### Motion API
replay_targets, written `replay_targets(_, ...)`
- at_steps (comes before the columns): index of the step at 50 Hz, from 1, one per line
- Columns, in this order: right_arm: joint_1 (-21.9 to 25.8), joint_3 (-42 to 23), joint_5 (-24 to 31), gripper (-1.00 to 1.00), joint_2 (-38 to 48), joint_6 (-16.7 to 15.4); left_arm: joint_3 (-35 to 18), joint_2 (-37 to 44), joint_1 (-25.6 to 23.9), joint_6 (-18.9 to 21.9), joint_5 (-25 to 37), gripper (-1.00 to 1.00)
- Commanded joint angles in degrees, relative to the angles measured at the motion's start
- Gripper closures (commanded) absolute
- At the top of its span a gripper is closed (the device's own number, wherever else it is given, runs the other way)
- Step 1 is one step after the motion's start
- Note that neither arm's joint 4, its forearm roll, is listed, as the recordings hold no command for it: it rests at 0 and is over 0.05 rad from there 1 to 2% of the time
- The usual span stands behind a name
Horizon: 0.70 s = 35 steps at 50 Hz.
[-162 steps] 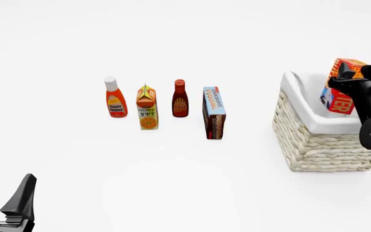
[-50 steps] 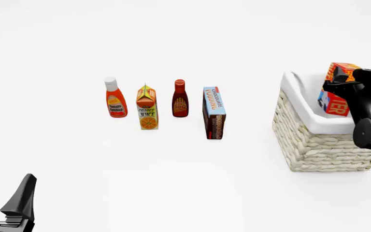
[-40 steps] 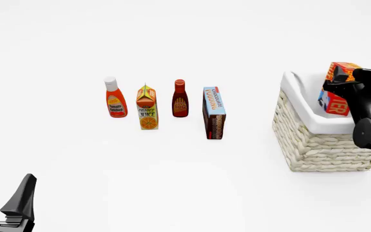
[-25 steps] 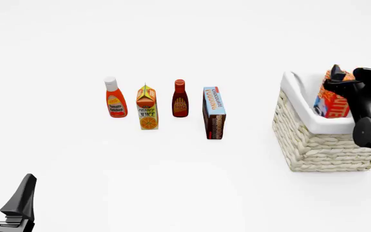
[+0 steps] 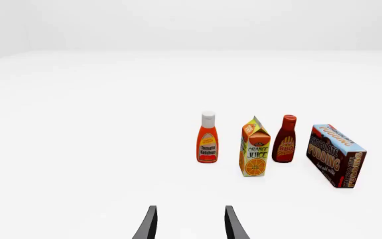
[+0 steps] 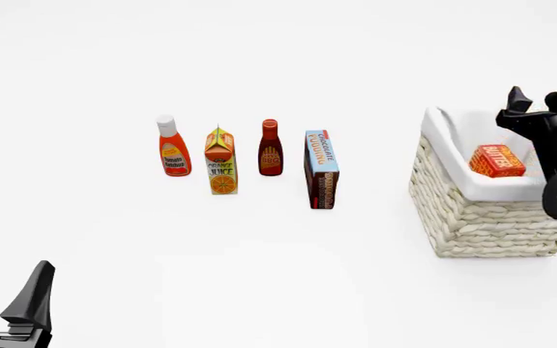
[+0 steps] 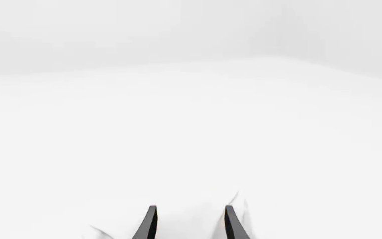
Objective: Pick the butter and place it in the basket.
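Note:
The butter (image 6: 496, 161), a red-orange box, lies inside the basket (image 6: 472, 217), resting low against the white cloth lining with its lettered face up. My right gripper (image 6: 522, 109) hovers just above the basket's far right side, apart from the butter. It is open and empty, and its fingers (image 7: 149, 221) show nothing between them in the right wrist view. My left gripper (image 6: 6, 284) is open and empty near the table's front left corner. It also shows in the left wrist view (image 5: 187, 222).
A row of groceries stands left of the basket: tomato ketchup bottle (image 6: 173, 148), orange juice carton (image 6: 221, 163), BBQ sauce bottle (image 6: 270, 148) and chocolate pudding box (image 6: 321, 168). The left wrist view shows the same row, with the juice carton (image 5: 254, 149) in the middle.
My right gripper held the butter above the basket, then opened. The butter tipped and dropped into the basket. The gripper rose slightly. The left arm has not moved.

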Motion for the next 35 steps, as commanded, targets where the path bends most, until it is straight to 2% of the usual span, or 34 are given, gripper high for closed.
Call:
replay_targets(1,-0.1,1.4,2.7,-1.00,-5.9,-0.1,0.0,0.0,0.0,0.0,0.0,-1.00)
replay_targets(11,0.9,2.5,8.1,-1.00,-15.3,-0.4,0.0,0.0,0.0,0.0,0.0,-1.00)
replay_targets(22,4.3,6.1,14.8,-1.00,-26.6,-0.9,0.0,0.0,0.0,0.0,0.0,-1.00)
replay_targets(25,5.1,7.3,15.9,-1.00,-29.0,-0.2,0.0,0.0,0.0,0.0,0.0,-1.00)
replay_targets(34,11.8,15.2,19.2,-1.00,-39.5,2.2,0.0,0.0,0.0,0.0,0.0,-1.00)
replay_targets(35,12.0,16.7,19.4,-1.00,-41.5,4.4,0.0,0.0,0.0,0.0,0.0,-1.00)
